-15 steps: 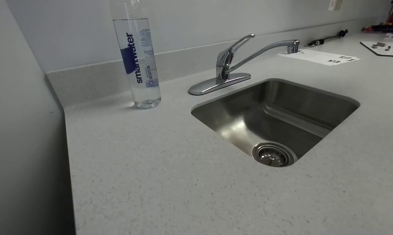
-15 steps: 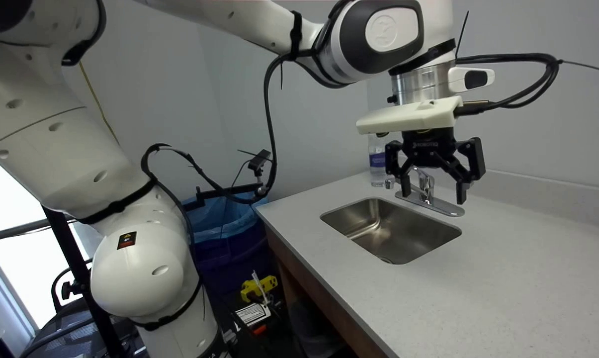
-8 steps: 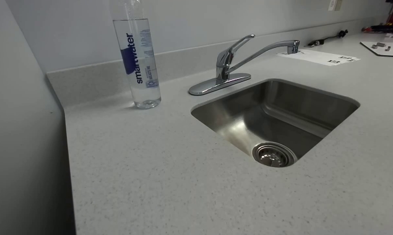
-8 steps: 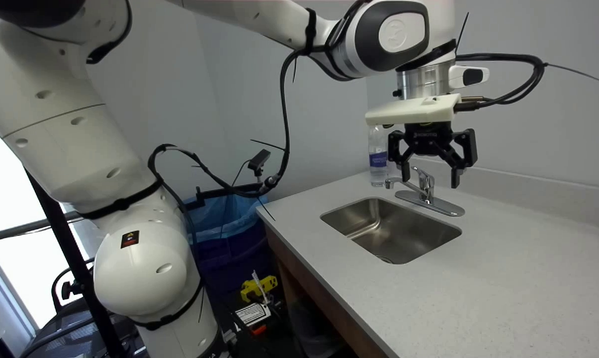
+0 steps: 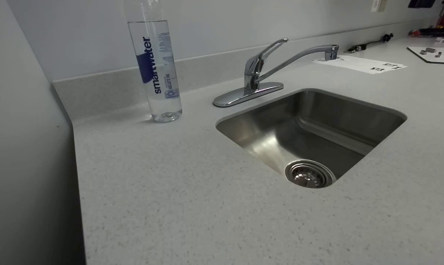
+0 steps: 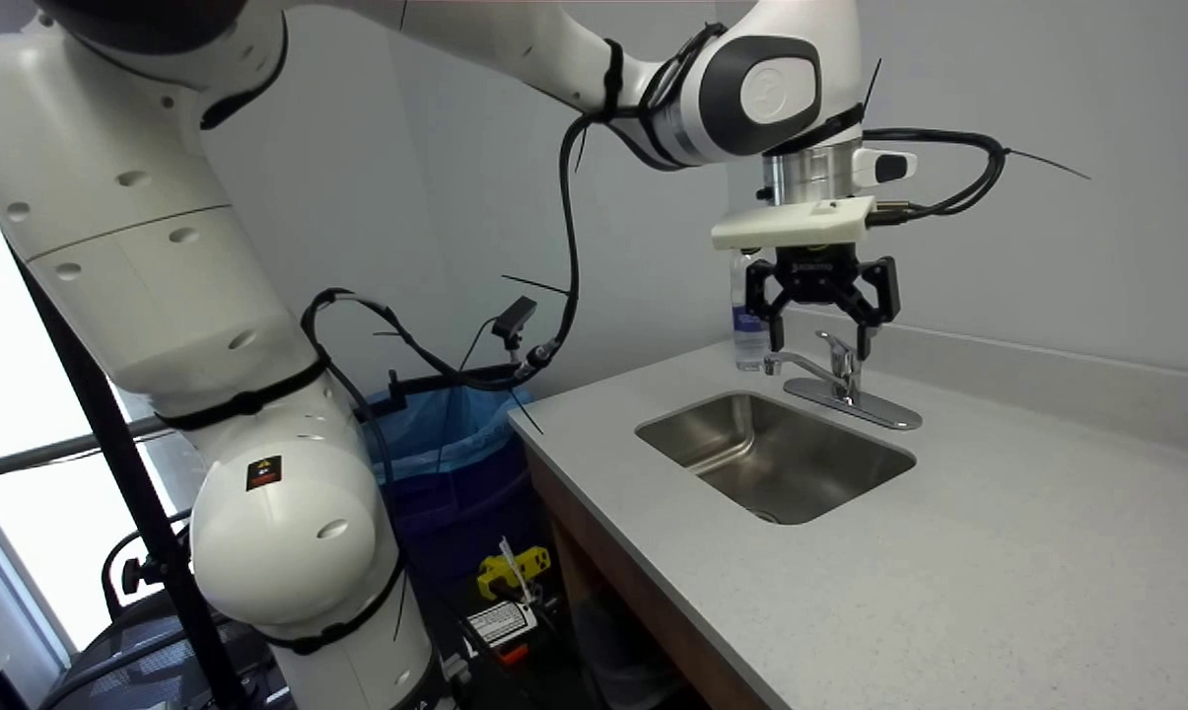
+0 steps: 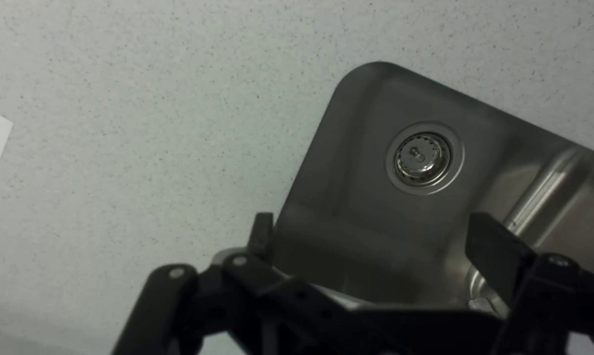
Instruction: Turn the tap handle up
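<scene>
The tap handle (image 5: 254, 66) is a short chrome lever on top of the silver faucet; it slants upward above the long spout (image 5: 299, 55). It also shows in an exterior view (image 6: 834, 345), just below and between the fingers. My gripper (image 6: 820, 338) is open and empty, pointing down; it appears over the faucet there, with a gap I cannot judge. In the wrist view the gripper (image 7: 370, 222) has its fingers wide apart with nothing between them. A small metal piece by the right finger may be the spout; the handle is hidden there.
The steel sink (image 6: 776, 459) lies in front of the faucet, with a drain (image 7: 423, 159). A water bottle (image 5: 157, 73) stands beside the faucet near the wall. Paper (image 5: 362, 64) lies on the counter beyond. A dark block (image 5: 421, 3) hangs at the upper right, perhaps the gripper.
My open gripper has moved up and then left in an exterior view, appearing smaller and closer to the faucet. The dark block has come into view at upper right. The tap handle has not moved.
</scene>
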Controlling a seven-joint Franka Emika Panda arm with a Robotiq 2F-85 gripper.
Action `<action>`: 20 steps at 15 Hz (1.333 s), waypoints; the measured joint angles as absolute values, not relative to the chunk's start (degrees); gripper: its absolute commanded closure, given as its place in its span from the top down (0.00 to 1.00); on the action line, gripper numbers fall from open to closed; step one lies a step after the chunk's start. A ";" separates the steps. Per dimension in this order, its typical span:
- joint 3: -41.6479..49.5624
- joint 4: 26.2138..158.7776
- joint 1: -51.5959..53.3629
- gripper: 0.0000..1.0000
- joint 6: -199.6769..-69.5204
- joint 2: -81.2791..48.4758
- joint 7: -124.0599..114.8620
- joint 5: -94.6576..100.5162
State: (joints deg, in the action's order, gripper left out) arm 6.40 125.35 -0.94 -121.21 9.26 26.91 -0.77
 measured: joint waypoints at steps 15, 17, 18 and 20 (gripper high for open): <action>5.21 124.26 -0.88 1.00 -121.26 7.07 26.63 -0.97; 4.44 122.92 -0.81 1.00 -121.95 5.40 26.12 -1.26; 4.06 122.10 -0.77 1.00 -122.66 4.36 25.72 -1.54; 3.25 120.31 -0.74 1.00 -124.65 1.95 24.33 -1.59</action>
